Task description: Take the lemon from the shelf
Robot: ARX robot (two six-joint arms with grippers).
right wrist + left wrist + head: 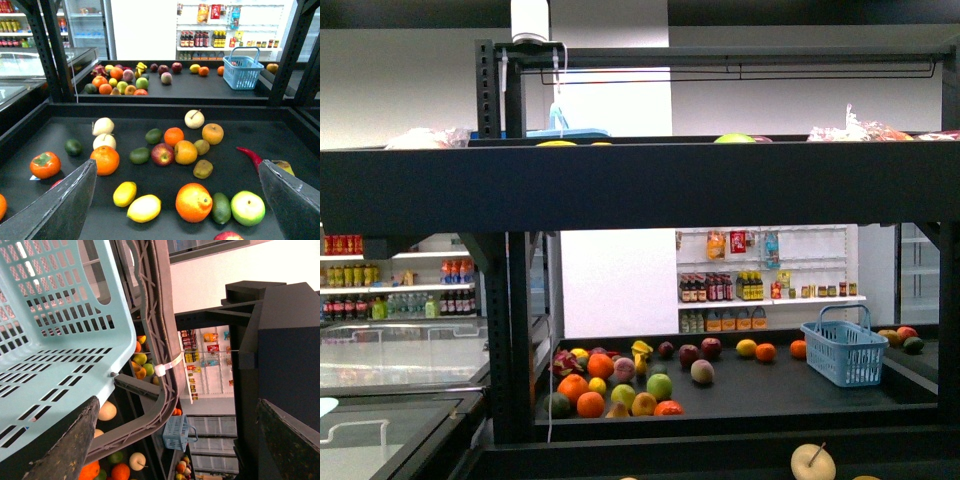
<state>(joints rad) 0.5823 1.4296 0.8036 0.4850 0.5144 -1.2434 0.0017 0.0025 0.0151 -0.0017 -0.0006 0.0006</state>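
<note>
Two yellow oval fruits lie side by side on the black deck of the shelf (280,135) in the right wrist view. The plumper, brighter one is the lemon (144,208); a smaller yellow one (124,194) touches it. My right gripper (176,167) hovers open above the deck, and the lemon sits low between its two fingers, nearer the left finger (60,210). My left gripper (177,402) is open and holds nothing. In the front view the shelf (640,185) fills the frame; neither gripper nor the lemon shows there.
Beside the lemon lie a large orange (193,202), a dark green fruit (220,207) and a green apple (248,207). A red chilli (250,154) lies near the right finger. A light blue basket (60,340) is close against the left gripper. Another blue basket (843,350) stands on the far shelf.
</note>
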